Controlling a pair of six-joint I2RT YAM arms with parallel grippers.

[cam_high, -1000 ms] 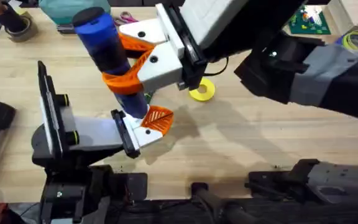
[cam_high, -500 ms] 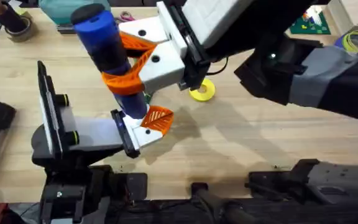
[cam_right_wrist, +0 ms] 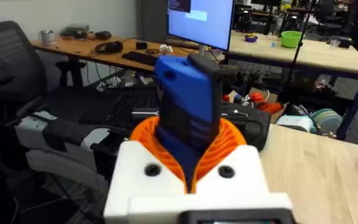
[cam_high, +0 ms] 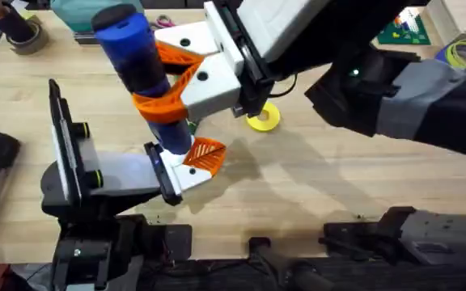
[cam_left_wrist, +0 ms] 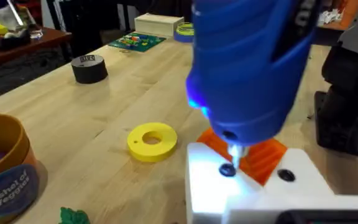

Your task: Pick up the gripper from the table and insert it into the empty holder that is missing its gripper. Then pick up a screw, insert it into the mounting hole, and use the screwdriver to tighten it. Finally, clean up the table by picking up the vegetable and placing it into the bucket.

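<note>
- While the right gripper (cam_high: 168,85) pinches the screwdriver (cam_high: 140,69) upright, its bit meets the screw (cam_left_wrist: 227,170) below for tightening.
- Left gripper (cam_high: 192,162): finger spread indeterminate.

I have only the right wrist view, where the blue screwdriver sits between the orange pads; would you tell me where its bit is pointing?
Observer: In the left wrist view the screwdriver has its thin bit down at a dark screw hole in the white holder.
Operator: Thank you. Is the orange gripper seated there?
Observer: Yes, the gripper shows orange against the holder at the left arm's tip.
Operator: And where are the cleanup items?
Observer: The vegetable lies on the table beside the bucket, not in it.
</note>
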